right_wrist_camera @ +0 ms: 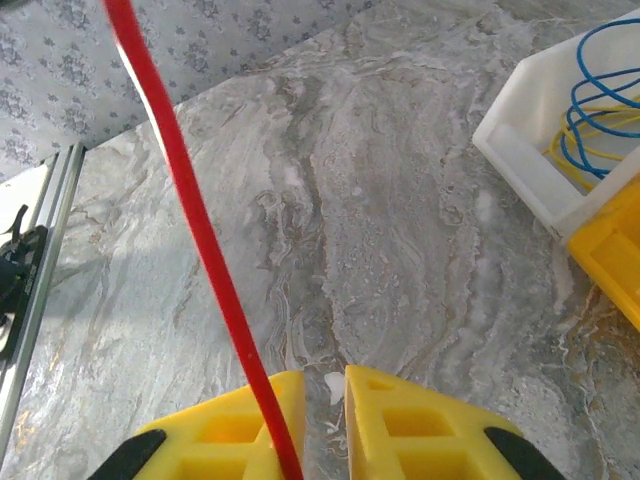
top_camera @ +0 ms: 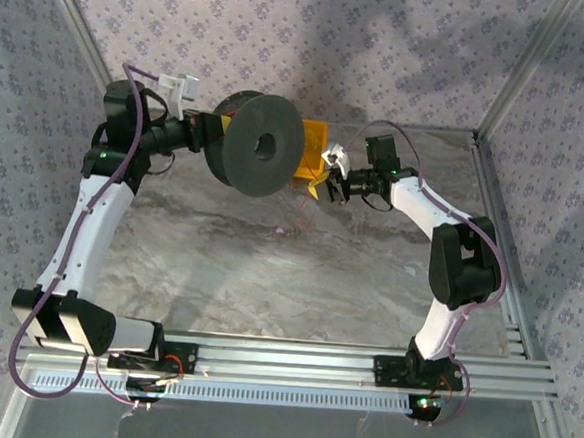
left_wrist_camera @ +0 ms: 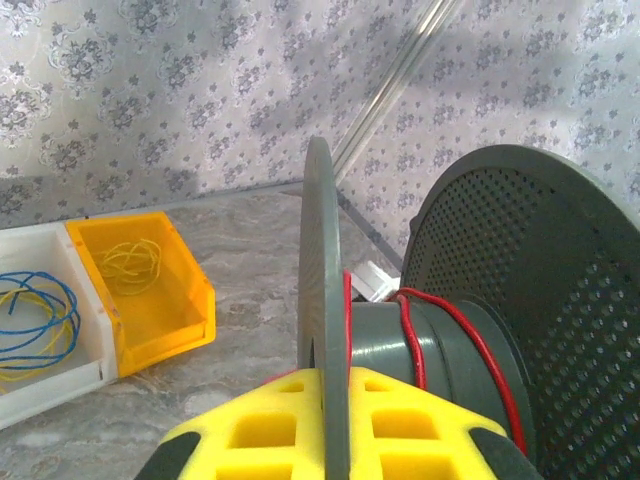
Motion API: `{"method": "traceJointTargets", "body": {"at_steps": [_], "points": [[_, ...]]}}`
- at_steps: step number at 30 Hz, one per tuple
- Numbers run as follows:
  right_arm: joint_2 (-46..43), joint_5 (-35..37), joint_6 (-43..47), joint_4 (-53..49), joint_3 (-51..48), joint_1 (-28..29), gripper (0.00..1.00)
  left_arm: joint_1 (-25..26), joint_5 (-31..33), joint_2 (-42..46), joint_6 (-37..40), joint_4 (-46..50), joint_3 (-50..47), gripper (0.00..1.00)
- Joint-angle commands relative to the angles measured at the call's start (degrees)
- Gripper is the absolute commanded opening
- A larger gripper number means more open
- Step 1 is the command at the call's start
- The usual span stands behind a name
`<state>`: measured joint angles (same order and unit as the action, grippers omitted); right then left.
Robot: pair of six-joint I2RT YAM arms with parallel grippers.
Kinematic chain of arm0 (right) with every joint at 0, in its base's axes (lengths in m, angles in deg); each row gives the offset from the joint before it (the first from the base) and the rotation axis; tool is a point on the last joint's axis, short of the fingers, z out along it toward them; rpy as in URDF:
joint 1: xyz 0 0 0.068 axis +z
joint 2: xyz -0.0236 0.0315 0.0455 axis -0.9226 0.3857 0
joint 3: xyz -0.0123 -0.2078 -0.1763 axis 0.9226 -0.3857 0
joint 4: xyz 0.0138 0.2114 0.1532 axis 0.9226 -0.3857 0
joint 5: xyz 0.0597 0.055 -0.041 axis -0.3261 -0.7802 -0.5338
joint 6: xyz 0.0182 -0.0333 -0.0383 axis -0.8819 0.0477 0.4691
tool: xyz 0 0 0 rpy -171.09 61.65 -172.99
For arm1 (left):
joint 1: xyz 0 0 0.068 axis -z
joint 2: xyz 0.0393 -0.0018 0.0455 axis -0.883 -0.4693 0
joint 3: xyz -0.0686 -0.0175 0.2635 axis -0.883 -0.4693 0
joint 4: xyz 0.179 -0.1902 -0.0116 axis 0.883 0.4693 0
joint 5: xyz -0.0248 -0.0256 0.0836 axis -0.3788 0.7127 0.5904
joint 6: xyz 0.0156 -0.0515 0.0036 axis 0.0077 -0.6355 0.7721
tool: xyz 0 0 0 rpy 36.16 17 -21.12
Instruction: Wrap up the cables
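A black spool (top_camera: 262, 145) hangs above the back of the table. My left gripper (top_camera: 214, 133) holds it. In the left wrist view that gripper (left_wrist_camera: 325, 378) is shut on the spool's thin near flange (left_wrist_camera: 318, 250), one yellow finger on each side. A thin red cable (left_wrist_camera: 412, 350) is wound in a few turns round the grey hub (left_wrist_camera: 450, 335). My right gripper (top_camera: 328, 181) is just right of the spool. In the right wrist view its jaws (right_wrist_camera: 325, 378) stand a narrow gap apart, with table showing between them. The red cable (right_wrist_camera: 200, 220) runs taut across the left finger (right_wrist_camera: 240, 425).
A yellow bin (left_wrist_camera: 185, 310) holding a yellow wire loop (left_wrist_camera: 130, 260) stands on the marble table beside a white bin (left_wrist_camera: 55, 385) with blue and yellow wire loops (left_wrist_camera: 35, 320). Both bins (right_wrist_camera: 520, 150) lie at the back of the table. A metal rail (right_wrist_camera: 40, 230) edges the table.
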<state>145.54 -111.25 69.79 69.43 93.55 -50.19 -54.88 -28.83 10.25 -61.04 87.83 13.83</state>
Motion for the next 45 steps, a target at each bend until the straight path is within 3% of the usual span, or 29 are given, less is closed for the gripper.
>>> {"method": "traceJointTargets", "body": {"at_steps": [1,7,14,19,28,35,45], "points": [[1.5,5.5,-3.1,-3.6,-3.8,0.2,0.00,-1.7,1.2,2.3,-6.3,-16.8,3.8,0.00],[0.0,11.5,-3.3,-7.3,-2.8,4.3,0.00,-1.4,13.4,0.4,-9.6,-15.6,5.4,0.00],[-4.0,22.4,-0.6,-17.4,2.2,15.7,0.00,1.4,31.4,-4.9,-13.5,-9.1,7.9,0.00],[-5.7,27.5,0.3,-22.2,7.2,22.8,0.00,7.2,43.9,-9.2,-8.0,-1.8,12.3,0.00],[-6.0,32.1,0.9,-28.2,16.9,28.1,0.00,16.1,61.0,-17.0,4.9,10.4,20.1,0.00],[-4.7,33.5,2.1,-29.6,19.6,27.9,0.00,18.5,64.1,-17.4,8.1,12.3,18.2,0.00],[-1.6,27.1,0.1,-24.0,11.8,25.9,0.24,17.9,58.9,-14.7,6.0,12.4,18.4,0.00]]}}
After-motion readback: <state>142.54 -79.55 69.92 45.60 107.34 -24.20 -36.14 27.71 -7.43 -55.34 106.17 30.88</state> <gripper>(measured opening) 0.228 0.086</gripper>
